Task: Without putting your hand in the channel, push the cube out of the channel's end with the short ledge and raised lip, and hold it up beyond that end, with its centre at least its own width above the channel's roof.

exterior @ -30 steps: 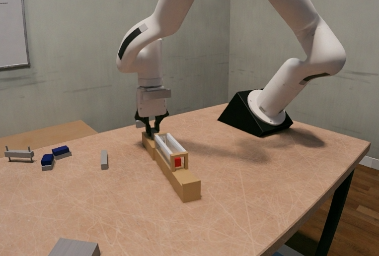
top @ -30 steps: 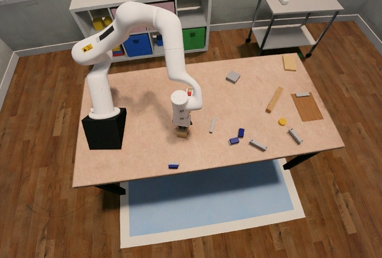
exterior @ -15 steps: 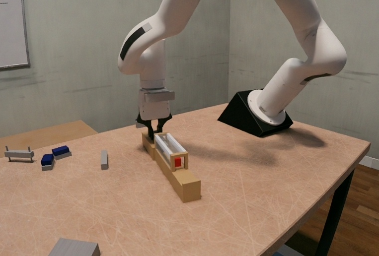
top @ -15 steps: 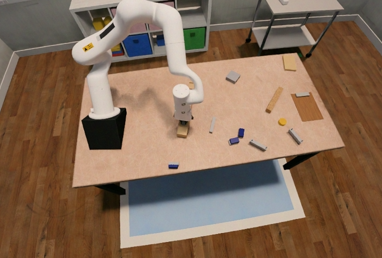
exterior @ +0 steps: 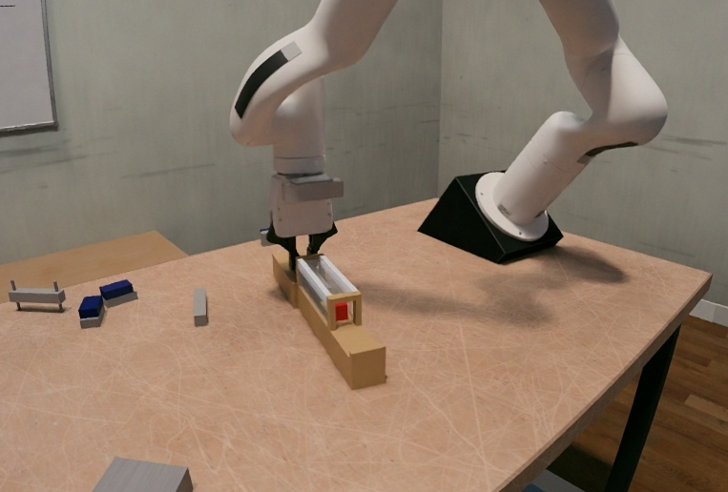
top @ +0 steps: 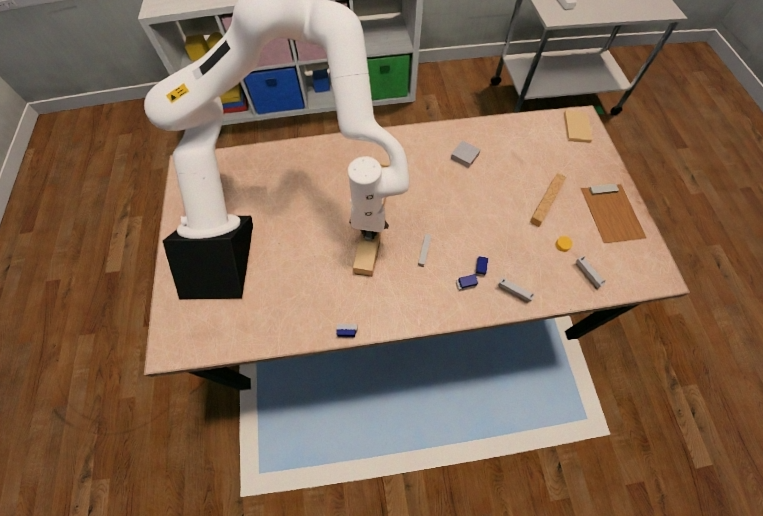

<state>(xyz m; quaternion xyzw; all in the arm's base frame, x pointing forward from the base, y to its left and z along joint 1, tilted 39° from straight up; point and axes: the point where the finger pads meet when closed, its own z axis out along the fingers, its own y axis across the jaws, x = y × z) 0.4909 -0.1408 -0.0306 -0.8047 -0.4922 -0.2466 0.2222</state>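
Observation:
The wooden channel (exterior: pixel 358 353) (top: pixel 364 260) with clear walls and roof lies in the middle of the table (top: pixel 285 303) (exterior: pixel 492 358). The red cube (exterior: pixel 342 311) sits inside it, at the framed opening nearest the exterior camera, where a short wooden ledge runs on. My gripper (exterior: pixel 301 254) (top: pixel 368 234) points straight down at the channel's other end, just outside the opening. It is shut on a thin grey stick (exterior: pixel 314 278) that reaches into the channel; most of the stick is hard to make out behind the clear walls.
A grey bar (top: pixel 425 249) (exterior: pixel 199 305) and two blue blocks (top: pixel 481 264) (top: pixel 467 281) (exterior: pixel 115 289) (exterior: pixel 91 307) lie to one side of the channel. A grey block (top: pixel 465 153) (exterior: pixel 141 476), a wooden stick (top: pixel 547 199), a yellow disc (top: pixel 563 243) and a brown board (top: pixel 612 213) lie further off. The arm's black base (top: pixel 209 258) (exterior: pixel 487 222) stands at the table's end.

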